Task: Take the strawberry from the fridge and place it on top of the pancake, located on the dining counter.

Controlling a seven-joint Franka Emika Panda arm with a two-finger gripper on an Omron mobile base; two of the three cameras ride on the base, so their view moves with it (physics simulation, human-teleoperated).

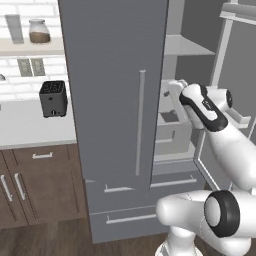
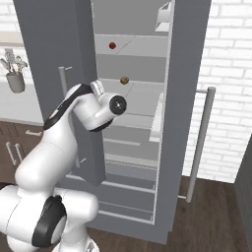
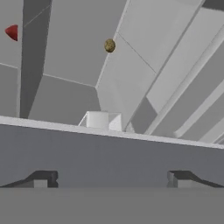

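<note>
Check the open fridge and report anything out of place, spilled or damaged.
Nothing stands out. The fridge has its right door swung open; the strawberry sits on an upper shelf and a small brownish ball on the shelf below, both resting alone with no spill around them. The shelves look level and intact. The hand is open, holding nothing.

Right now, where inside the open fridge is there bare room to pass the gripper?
Most of each fridge shelf is bare. The strawberry sits alone on the upper one, the brown ball alone below. Tightest beside the left door.
</note>
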